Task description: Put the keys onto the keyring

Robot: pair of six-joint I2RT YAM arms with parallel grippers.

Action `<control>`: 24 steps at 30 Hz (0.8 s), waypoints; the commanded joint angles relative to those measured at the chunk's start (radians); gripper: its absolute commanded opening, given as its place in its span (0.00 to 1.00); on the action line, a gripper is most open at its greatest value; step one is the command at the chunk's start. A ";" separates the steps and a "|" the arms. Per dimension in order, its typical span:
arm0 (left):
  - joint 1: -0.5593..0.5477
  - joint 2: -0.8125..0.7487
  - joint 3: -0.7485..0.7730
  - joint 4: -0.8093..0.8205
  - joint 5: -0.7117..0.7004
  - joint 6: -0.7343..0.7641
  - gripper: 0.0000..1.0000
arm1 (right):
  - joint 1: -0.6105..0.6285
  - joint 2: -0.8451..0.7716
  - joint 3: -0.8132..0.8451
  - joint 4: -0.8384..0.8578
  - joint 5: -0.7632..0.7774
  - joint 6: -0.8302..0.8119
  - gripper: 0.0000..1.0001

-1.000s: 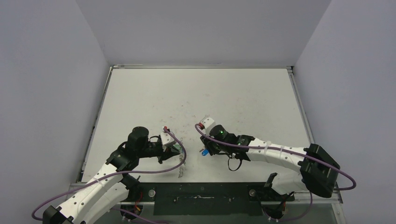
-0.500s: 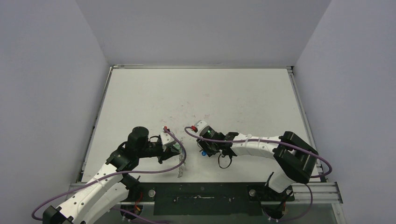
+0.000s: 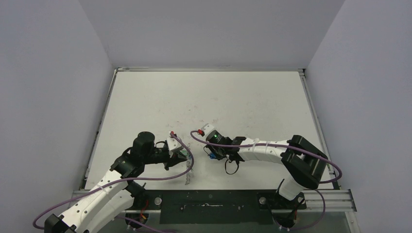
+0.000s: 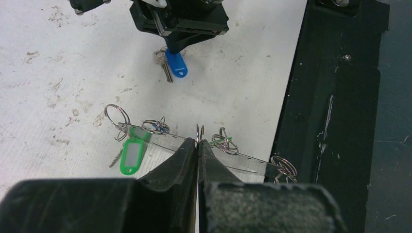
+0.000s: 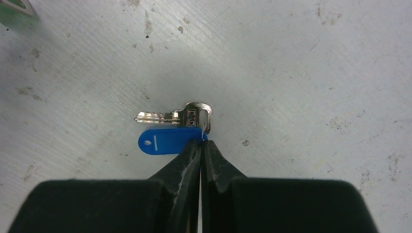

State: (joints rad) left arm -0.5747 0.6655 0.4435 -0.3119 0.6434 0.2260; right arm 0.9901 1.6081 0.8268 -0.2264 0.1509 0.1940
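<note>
To the right of the keyring [image 4: 243,163], the right gripper [image 5: 200,144] has its jaws together. The tips meet on the thin wire loop [image 5: 202,132] that joins the blue head of the blue key [image 5: 163,141] to its blade. The key lies flat on the table [image 3: 218,97], so the loop is its one raised point. This is probably why the approach is steep and tip-first. The views do not confirm that the loop is firmly caught.

On the keyring itself, the left gripper [image 4: 198,144] is clamped on the strip, jaws fully closed. This hold steadies the strip and presents it toward the blue key, which lies just beyond the keyring and apart from it. Note: the strip is straight and clear, with small wire rings along it.

Along the keyring's strip, small split rings [image 4: 117,116] dangle on either side of the left gripper. A green key [image 4: 132,155] hangs at the end of the keyring farthest from the black base rail [image 4: 335,97] and is judged already attached. A second green piece [image 4: 221,141] shows just beside the left fingertips, mostly hidden.

Judgement: the step in hand is picking up the blue key so it can be carried to the keyring.
</note>
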 commanded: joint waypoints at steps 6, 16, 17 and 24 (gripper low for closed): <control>-0.005 -0.003 0.052 0.025 0.007 0.016 0.00 | -0.013 -0.188 -0.043 0.001 -0.012 -0.006 0.00; -0.005 -0.006 0.050 0.025 0.007 0.015 0.00 | -0.041 -0.241 -0.048 0.002 -0.101 0.002 0.00; -0.005 -0.005 0.050 0.025 0.006 0.016 0.00 | -0.041 -0.251 -0.048 0.002 -0.114 0.002 0.00; -0.004 -0.003 0.053 0.017 -0.018 0.010 0.00 | -0.056 -0.336 -0.076 0.039 -0.284 -0.004 0.00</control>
State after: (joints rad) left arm -0.5747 0.6655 0.4438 -0.3119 0.6384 0.2260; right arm 0.9428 1.3434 0.7662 -0.2401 -0.0269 0.1940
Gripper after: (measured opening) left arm 0.009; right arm 0.026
